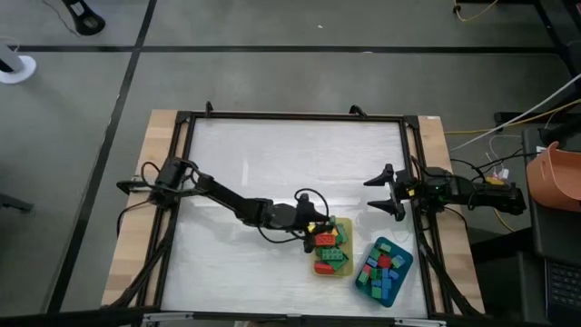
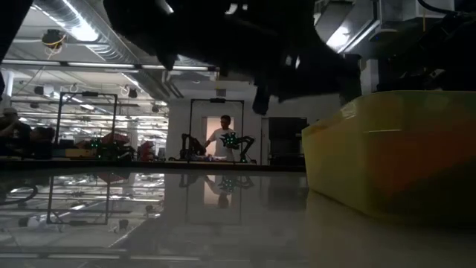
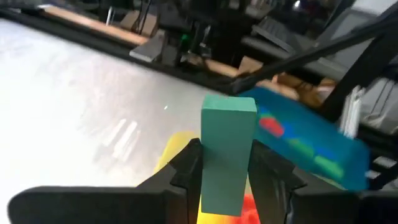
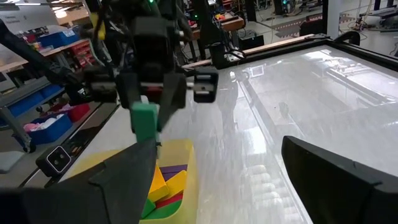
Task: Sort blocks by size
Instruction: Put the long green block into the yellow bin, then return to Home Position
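My left gripper [image 1: 316, 227] reaches in from the table's left to the yellow tray [image 1: 334, 272] and is shut on a long green block [image 3: 227, 143]. The right wrist view shows that block [image 4: 144, 121] just above the yellow tray's far end [image 4: 181, 152]. The yellow tray holds several blocks [image 1: 329, 252], red, green and yellow among them. Beside it the teal tray [image 1: 404, 263] holds several more blocks [image 1: 381, 271]. My right gripper [image 1: 386, 191] waits open at the table's right edge, with nothing between its fingers. My left gripper pinches the green block by its two long sides [image 3: 208, 168] between the two fingers [image 3: 186, 165]. The fingers come nearly level from the table's left and lie along the block. Its free end [image 3: 229, 106] sticks out past the fingertips, and it hangs clear above the yellow tray.
A black frame [image 1: 290, 116] runs around the white table top. Wide bare surface [image 1: 290, 163] lies beyond and to the left of the trays. In the low view the yellow tray's wall [image 2: 394, 156] fills the right side, and a person [image 2: 223, 138] stands far off in the room.
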